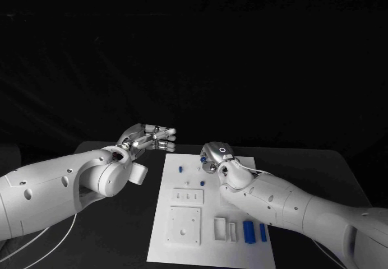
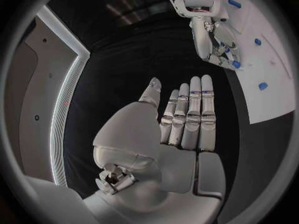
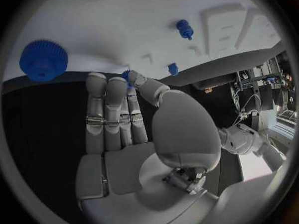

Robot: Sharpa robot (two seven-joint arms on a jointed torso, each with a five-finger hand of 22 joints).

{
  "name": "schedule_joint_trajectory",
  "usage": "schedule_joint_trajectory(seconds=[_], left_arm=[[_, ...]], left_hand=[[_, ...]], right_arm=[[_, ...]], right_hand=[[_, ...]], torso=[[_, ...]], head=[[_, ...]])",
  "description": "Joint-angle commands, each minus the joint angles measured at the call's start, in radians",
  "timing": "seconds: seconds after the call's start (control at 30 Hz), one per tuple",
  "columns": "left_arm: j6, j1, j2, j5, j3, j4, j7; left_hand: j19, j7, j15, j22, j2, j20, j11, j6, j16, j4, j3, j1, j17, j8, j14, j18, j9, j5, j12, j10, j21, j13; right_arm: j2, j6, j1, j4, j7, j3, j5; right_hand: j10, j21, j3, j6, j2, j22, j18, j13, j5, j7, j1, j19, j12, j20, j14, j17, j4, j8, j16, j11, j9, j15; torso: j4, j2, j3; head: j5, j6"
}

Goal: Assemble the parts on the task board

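White board [image 1: 212, 224] mid-table. Right hand [image 1: 217, 155] at board's far edge pinches small blue part [image 3: 126, 75]; left hand [image 1: 151, 137] beside board, part open, empty. Risk: shallow pinch, part slips.

Head view: taken from above, directed down at the black table [image 1: 323, 168], with the task board [image 1: 212, 224] seen at moderate range. Left wrist view: taken from behind the left hand [image 2: 181, 134], close; the right hand [image 2: 215, 40] and the board are included. Right wrist view: taken from behind the right hand [image 3: 134, 129], the board's far end seen close. The board is shared by all three.
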Motion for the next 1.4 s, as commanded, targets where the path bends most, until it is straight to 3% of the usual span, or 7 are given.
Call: schedule_joint_trajectory(seconds=[0.03, 0.73, 0.97, 1.4], left_arm=[[0.016, 0.004, 0.004, -0.007, 0.001, 0.004, 0.006], [0.016, 0.013, 0.014, -0.011, 0.001, 0.002, 0.005], [0.017, 0.013, 0.022, -0.012, 0.001, -0.005, 0.005], [0.019, 0.013, 0.033, -0.012, 0.000, -0.015, 0.005]], left_hand=[[-0.009, 0.003, 0.000, 0.000, 0.004, -0.001, 0.001, -0.004, 0.006, -0.006, -0.001, -0.007, -0.001, 0.000, 0.006, -0.010, 0.000, -0.002, 0.002, 0.007, 0.005, 0.001], [-0.010, 0.003, 0.000, -0.001, 0.003, -0.001, 0.001, -0.004, 0.006, -0.007, -0.002, -0.006, -0.001, 0.000, 0.006, -0.010, 0.000, -0.002, 0.002, 0.007, 0.007, 0.001], [-0.010, 0.003, 0.000, -0.001, 0.003, -0.001, 0.001, -0.004, 0.006, -0.007, -0.002, -0.006, -0.001, 0.000, 0.006, -0.010, 0.000, -0.002, 0.002, 0.007, 0.007, 0.001], [-0.010, 0.003, 0.000, -0.002, 0.004, 0.000, 0.001, -0.004, 0.006, -0.006, -0.002, -0.006, -0.001, 0.000, 0.006, -0.010, 0.000, -0.002, 0.002, 0.006, 0.008, 0.001]], right_arm=[[0.003, -0.009, 0.001, -0.003, 0.001, 0.000, -0.001], [0.020, -0.006, 0.005, -0.016, 0.009, 0.000, 0.008], [0.025, 0.002, 0.009, -0.022, 0.013, 0.000, 0.016], [0.027, 0.036, 0.014, -0.024, 0.028, 0.000, 0.033]], right_hand=[[0.005, -0.004, 0.002, 0.007, 0.004, 0.001, 0.016, 0.001, 0.006, 0.001, 0.009, 0.009, 0.002, 0.001, 0.001, -0.001, 0.001, 0.003, 0.002, 0.002, 0.002, -0.004], [-0.001, -0.041, 0.001, 0.002, 0.005, 0.022, 0.016, 0.001, 0.006, 0.003, 0.009, 0.017, 0.002, 0.002, 0.001, -0.004, 0.000, 0.003, 0.000, 0.004, 0.001, -0.002], [-0.015, -0.056, 0.004, -0.010, 0.004, 0.025, 0.018, 0.000, 0.006, 0.006, 0.008, 0.017, 0.002, 0.005, 0.001, -0.006, 0.002, 0.003, -0.003, 0.008, -0.002, 0.002], [-0.032, -0.084, 0.000, -0.024, -0.001, 0.032, 0.021, 0.000, 0.006, 0.010, 0.008, 0.021, 0.001, 0.011, 0.001, -0.009, 0.004, 0.003, -0.005, 0.013, -0.004, 0.007]], torso=[[0.0007, 0.002, -0.0008], [-0.0002, 0.005, -0.0020], [-0.0021, 0.011, -0.0055], [0.0032, 0.020, -0.0083]], head=[[0.001, -0.002], [0.004, -0.003], [0.001, -0.001], [-0.001, -0.003]])
